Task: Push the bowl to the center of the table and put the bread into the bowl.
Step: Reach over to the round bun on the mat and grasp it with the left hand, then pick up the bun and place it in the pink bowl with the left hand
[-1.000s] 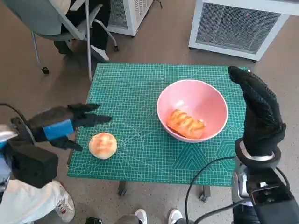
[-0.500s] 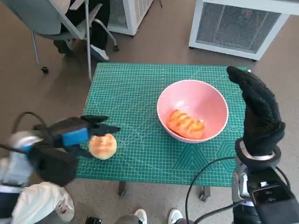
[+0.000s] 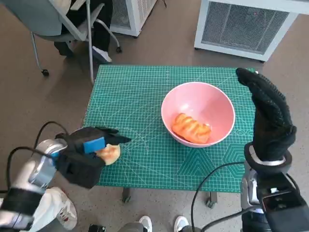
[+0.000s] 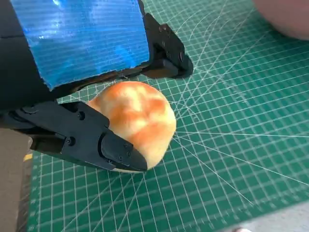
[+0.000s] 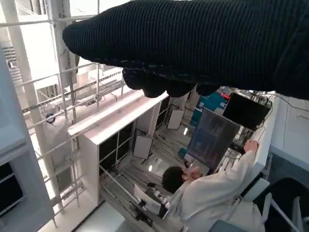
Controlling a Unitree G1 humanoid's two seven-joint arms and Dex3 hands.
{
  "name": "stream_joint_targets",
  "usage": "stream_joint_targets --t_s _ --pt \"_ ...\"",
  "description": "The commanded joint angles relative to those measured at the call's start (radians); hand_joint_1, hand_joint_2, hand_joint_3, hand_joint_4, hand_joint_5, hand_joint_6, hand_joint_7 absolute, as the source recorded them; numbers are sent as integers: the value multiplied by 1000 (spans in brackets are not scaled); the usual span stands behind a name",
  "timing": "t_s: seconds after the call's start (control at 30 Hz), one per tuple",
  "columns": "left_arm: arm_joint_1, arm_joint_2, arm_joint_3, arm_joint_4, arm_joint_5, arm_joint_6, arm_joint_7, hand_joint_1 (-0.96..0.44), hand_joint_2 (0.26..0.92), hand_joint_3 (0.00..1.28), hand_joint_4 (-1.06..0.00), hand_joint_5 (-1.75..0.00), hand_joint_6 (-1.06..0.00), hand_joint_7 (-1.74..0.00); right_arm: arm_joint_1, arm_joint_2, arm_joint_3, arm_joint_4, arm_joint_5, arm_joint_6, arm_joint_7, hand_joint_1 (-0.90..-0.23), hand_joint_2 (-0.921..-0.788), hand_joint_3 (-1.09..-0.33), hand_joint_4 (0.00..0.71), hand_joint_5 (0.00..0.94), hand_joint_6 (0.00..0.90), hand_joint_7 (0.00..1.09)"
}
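A pink bowl (image 3: 213, 103) stands right of the middle of the green mat (image 3: 135, 96), with a long golden bread (image 3: 191, 128) lying inside it. A round bun (image 3: 111, 154) lies near the mat's front left corner. My left hand (image 3: 89, 147) has come down over that bun. In the left wrist view the bun (image 4: 137, 116) lies on the mat between the thumb (image 4: 96, 145), which touches it, and the outstretched fingers (image 4: 164, 48). The bowl's rim (image 4: 285, 14) shows at that picture's corner. My right hand (image 3: 270, 113) is raised beside the mat's right edge, fingers straight, holding nothing.
An office chair (image 3: 63, 19) and a person's legs (image 3: 104, 48) are beyond the table's far left corner. White cabinets (image 3: 241, 24) stand behind. Shoes (image 3: 145, 224) show at the front edge. A seated person (image 5: 207, 193) at a monitor appears in the right wrist view.
My left hand has moved down onto the round bun, now half covering it. Bowl, long bread and right hand have stayed put.
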Motion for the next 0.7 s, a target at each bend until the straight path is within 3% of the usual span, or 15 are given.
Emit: stream_joint_targets --t_s 0.03,0.1,0.2,0.47,0.7 --pt "-29 -10 -38 84 52 -10 26 24 919 129 -656 -782 -595 -821 21 -6 -1 -6 -1 15 7 -399 -921 -506 459 1 140 686" --pt "-42 -3 -42 92 53 -16 24 13 920 139 -642 -1011 -550 -1037 22 -7 -2 -6 0 14 7 -399 -921 -506 459 1 140 686" --pt "-59 12 -37 81 37 -19 2 6 920 117 -660 -1143 -559 -1153 24 -9 -5 -5 0 13 7 -400 -921 -505 460 1 141 685" --pt "-91 35 35 5 -59 0 -48 3 920 100 -639 -1176 -605 -1224 23 -9 -10 -1 -3 12 3 -397 -921 -501 460 1 145 679" --pt "-119 43 136 -135 -126 35 -27 3 921 93 -631 -1226 -628 -1165 17 -9 -11 7 0 7 4 -395 -921 -501 460 1 149 673"
